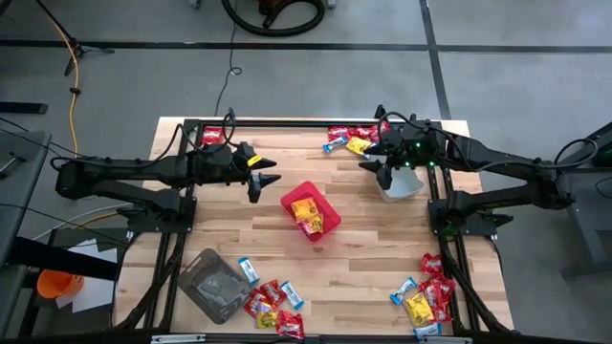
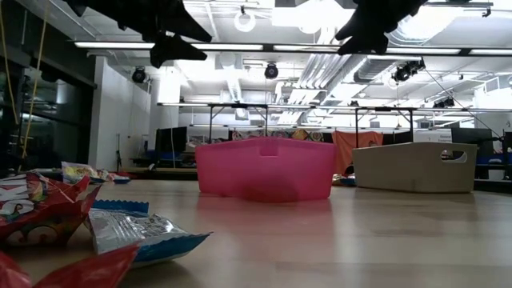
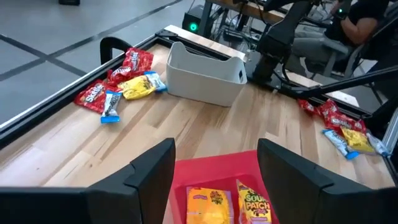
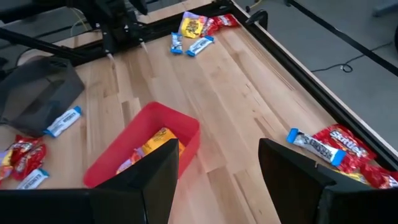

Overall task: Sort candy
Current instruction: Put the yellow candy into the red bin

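Left hand [image 1: 269, 179] hangs above the tabletop [image 1: 382, 248] w/ fingers half open, nothing between them. Just in front of it sits the red bin [image 1: 311, 211], w/ yellow candy packets [image 1: 306, 210] inside; in the left wrist view two yellow packets [image 3: 230, 205] lie in the bin right beyond the fingertips.

Right hand [image 1: 375, 164] is also half open and empty, above the grey tub [image 1: 402, 182], which is well below it. Beside this hand, at the tabletop edge, lies a mixed candy pile [image 1: 349, 140] of red, yellow and blue-white packets.

Further from both hands, at the opposite edge: the dark grey tub [image 1: 212, 284] w/ a candy group [image 1: 273, 306] beside it, and another candy heap [image 1: 427, 291] near the corner on the right arm's side.
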Controlling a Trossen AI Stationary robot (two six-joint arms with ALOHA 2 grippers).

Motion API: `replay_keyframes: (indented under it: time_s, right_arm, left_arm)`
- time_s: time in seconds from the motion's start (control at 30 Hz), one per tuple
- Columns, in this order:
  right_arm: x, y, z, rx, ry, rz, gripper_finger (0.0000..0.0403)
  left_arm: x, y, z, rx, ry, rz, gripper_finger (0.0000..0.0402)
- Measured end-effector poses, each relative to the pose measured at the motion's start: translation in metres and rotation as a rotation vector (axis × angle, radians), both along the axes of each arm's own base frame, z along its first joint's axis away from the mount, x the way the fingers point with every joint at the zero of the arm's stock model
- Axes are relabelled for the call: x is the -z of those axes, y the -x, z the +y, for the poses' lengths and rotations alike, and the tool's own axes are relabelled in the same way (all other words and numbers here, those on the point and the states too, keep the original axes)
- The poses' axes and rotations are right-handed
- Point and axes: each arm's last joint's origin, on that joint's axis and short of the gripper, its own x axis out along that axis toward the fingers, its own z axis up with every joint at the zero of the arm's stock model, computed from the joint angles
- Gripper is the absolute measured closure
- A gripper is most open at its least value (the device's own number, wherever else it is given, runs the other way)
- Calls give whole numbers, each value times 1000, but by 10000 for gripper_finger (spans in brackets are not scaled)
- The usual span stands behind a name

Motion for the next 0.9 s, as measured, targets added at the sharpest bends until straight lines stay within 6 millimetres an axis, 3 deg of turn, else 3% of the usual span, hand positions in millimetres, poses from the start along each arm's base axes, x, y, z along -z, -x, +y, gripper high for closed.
replay_keyframes:
  time_s: [0.17,0.4,0.6,0.73,0.9]
  right_arm:
    - [1,0,0,-8,1,8,187]
    - [1,-2,0,-4,8,5,187]
    - [9,-13,-5,34,22,42,187]
    - [18,-22,-8,35,8,84,187]
    - [28,-31,-11,33,-5,128,187]
  left_arm:
    - [1,1,0,-16,2,17,186]
    - [1,33,29,-510,208,395,186]
    - [30,72,54,-928,308,620,186]
    - [54,86,62,-1135,440,592,186]
    - [78,100,64,-1344,439,554,186]
